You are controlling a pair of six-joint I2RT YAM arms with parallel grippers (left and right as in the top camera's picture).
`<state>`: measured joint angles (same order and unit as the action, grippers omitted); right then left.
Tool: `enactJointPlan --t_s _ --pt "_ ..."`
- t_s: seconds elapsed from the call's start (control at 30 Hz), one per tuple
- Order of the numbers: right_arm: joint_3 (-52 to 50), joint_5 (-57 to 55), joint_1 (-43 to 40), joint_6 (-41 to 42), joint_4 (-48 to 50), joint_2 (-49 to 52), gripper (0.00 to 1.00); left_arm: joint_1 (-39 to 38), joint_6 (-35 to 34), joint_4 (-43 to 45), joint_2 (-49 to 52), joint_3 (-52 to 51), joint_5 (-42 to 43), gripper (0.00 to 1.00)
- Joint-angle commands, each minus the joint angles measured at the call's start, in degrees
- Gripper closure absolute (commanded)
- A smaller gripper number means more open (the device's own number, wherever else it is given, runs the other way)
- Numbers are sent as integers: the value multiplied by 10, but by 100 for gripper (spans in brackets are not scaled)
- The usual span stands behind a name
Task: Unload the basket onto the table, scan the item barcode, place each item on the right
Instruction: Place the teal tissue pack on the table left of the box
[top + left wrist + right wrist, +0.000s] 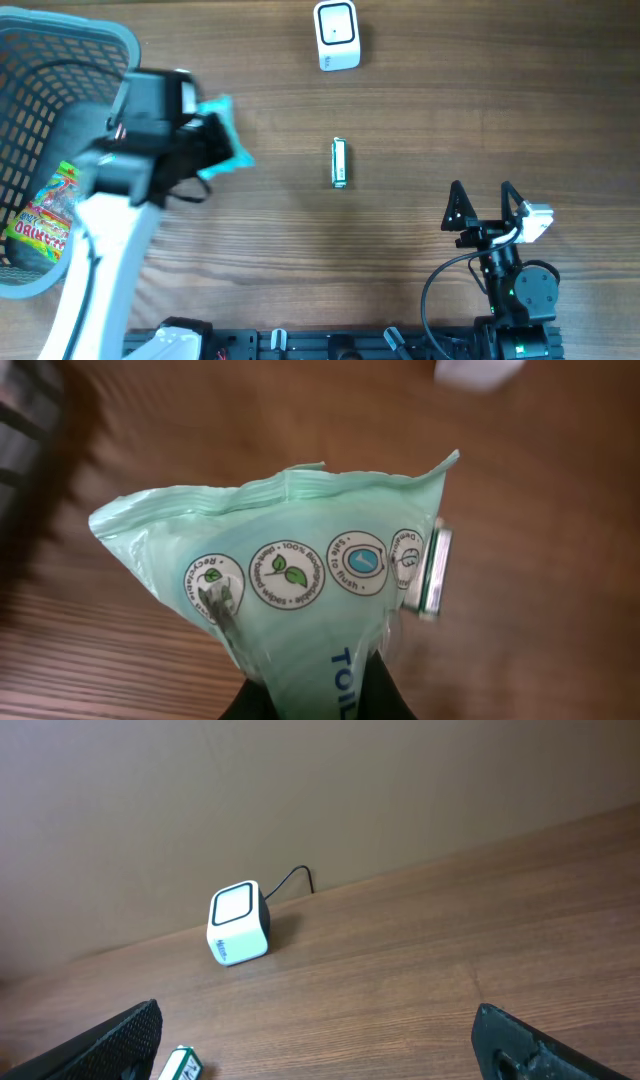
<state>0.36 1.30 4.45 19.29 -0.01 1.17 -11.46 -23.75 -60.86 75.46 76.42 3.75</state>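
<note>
Two loose things share the wooden table [400,260] with my arms: the white cube scanner [336,35] at the far edge, about the middle, with its cable [290,880] running off behind it, and a small green-and-white pack [339,163] lying flat in the centre, on the near side of the scanner. That small pack lies in the open stretch between the scanner and the near edge, and nothing else does. My left gripper [212,148] hangs over the left part of the table, just right of the basket [100,35], with its fingers pinched tight on the green packet [300,560]. I can see round printed symbols across the packet's face and a crimped top edge pointing away from the wrist. The packet is well left of the scanner. My right gripper [484,205] sits at the near right with its fingers spread wide and nothing between them, facing the scanner. The grey lattice basket at the far left holds a yellow candy bag [45,215] on its near side.
</note>
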Motion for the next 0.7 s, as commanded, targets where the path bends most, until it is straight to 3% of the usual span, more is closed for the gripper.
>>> enactJointPlan --t_s 0.0,0.2,0.23,0.27,0.3,0.37,0.47,0.53,0.57,0.6,0.67 --pt "0 3 -2 3 2 -2 0 -58 -37 39 71 -58 -10 96" --pt "0 3 -2 3 2 -2 0 -131 -42 141 204 -89 -10 96" --pt "0 3 -2 4 2 -2 0 -139 -42 153 220 -89 -10 90" --pt "0 3 -2 3 2 -2 0 -145 -41 166 235 -89 -10 67" --pt "0 3 -2 3 2 -2 0 -147 -41 174 243 -89 -10 24" --pt "0 3 -2 3 2 -2 0 -143 -36 169 238 -73 -10 14" --pt "0 3 -2 3 2 -2 0 -116 -34 141 211 -17 -32 18" --pt "0 3 -2 3 2 -2 0 -83 -35 97 184 38 -32 28" --pt "0 3 -2 3 2 -2 0 -67 -35 75 172 60 -32 41" --pt "0 3 -2 4 2 -2 0 -57 -35 63 165 71 -33 61" --pt "0 3 -2 3 2 -2 1 -19 -35 34 141 89 -32 84"
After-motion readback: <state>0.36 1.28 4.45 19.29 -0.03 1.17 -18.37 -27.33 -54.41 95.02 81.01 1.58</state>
